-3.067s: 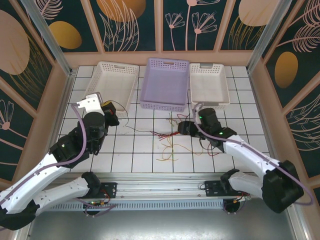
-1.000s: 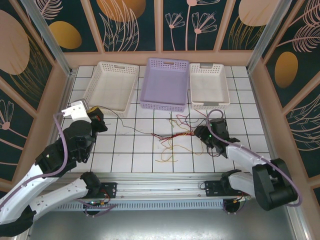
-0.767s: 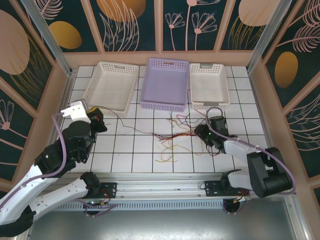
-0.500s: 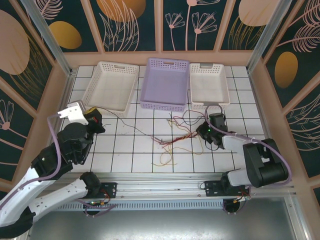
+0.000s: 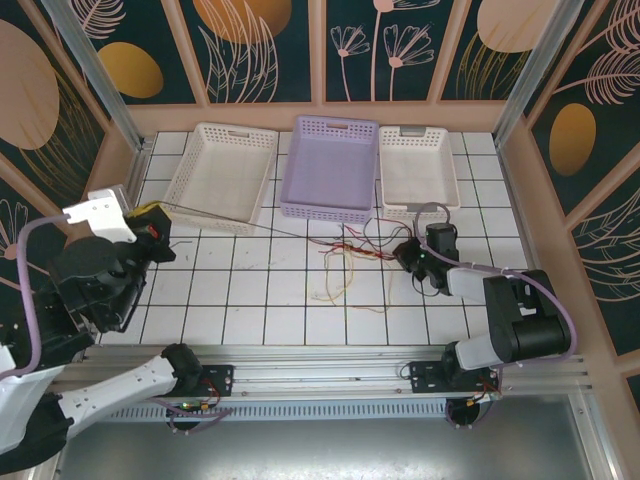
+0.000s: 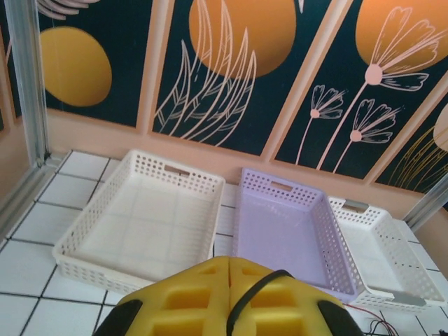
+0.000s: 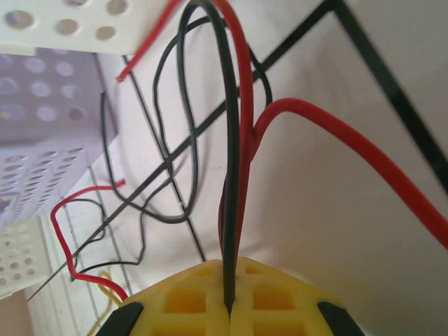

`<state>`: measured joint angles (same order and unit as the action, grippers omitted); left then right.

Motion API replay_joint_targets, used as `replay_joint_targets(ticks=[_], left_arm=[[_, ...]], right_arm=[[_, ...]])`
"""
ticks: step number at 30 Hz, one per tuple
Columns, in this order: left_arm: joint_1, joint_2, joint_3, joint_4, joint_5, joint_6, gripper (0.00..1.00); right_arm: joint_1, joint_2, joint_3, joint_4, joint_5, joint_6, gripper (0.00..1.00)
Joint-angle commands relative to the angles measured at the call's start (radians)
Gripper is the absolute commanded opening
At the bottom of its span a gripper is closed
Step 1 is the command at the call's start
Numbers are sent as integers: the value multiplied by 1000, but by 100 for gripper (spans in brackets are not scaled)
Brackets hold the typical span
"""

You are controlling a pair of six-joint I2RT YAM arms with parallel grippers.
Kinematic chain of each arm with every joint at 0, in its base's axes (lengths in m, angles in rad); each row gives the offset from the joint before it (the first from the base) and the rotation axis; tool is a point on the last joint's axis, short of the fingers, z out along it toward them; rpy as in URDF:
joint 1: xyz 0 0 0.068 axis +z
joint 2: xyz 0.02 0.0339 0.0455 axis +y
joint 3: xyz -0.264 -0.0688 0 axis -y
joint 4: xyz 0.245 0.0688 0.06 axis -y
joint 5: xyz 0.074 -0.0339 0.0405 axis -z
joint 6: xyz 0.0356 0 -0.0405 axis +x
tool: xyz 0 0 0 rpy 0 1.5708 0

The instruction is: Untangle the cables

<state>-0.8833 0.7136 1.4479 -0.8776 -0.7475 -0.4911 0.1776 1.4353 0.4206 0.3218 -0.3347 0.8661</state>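
The cables (image 5: 345,255), thin red, yellow and black wires, lie tangled on the white tiles in front of the lavender basket (image 5: 330,165). My left gripper (image 5: 155,210) hangs high at the far left, shut on a black cable (image 5: 240,222) that runs taut from it to the tangle. In the left wrist view that black cable (image 6: 248,297) crosses the closed yellow fingers (image 6: 189,297). My right gripper (image 5: 403,252) lies low on the tiles just right of the tangle. In its wrist view it (image 7: 229,266) is shut on a black cable (image 7: 229,210) with a red one (image 7: 245,175) beside it.
Three baskets stand in a row at the back: a white one (image 5: 222,165) on the left, the lavender one in the middle, a smaller white one (image 5: 418,170) on the right. The cell's side walls stand close to both arms. Loose wire loops (image 7: 168,182) trail toward the baskets.
My left arm has risen and swung left, drawing its black cable taut and dragging the tangle toward the baskets. My right gripper has shut on cables and moved down and slightly right.
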Motion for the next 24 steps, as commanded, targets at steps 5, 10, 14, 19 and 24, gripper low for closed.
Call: replay_joint_targets(ticks=[5, 10, 14, 19, 24], left_arm=[[11, 70, 340, 15, -190, 137, 0], [10, 175, 595, -34, -212, 223, 0], [11, 242, 681, -66, -188, 241, 0], [12, 213, 494, -8, -156, 212, 0], [10, 190, 369, 83, -124, 201, 0]], right_arm=[[-38, 16, -40, -40, 138, -43, 0], [-35, 15, -38, -45, 138, -60, 0], [-22, 5, -42, -46, 157, -60, 0], [-17, 1, -49, -34, 149, -85, 0], [-16, -12, -59, -29, 151, -92, 0]])
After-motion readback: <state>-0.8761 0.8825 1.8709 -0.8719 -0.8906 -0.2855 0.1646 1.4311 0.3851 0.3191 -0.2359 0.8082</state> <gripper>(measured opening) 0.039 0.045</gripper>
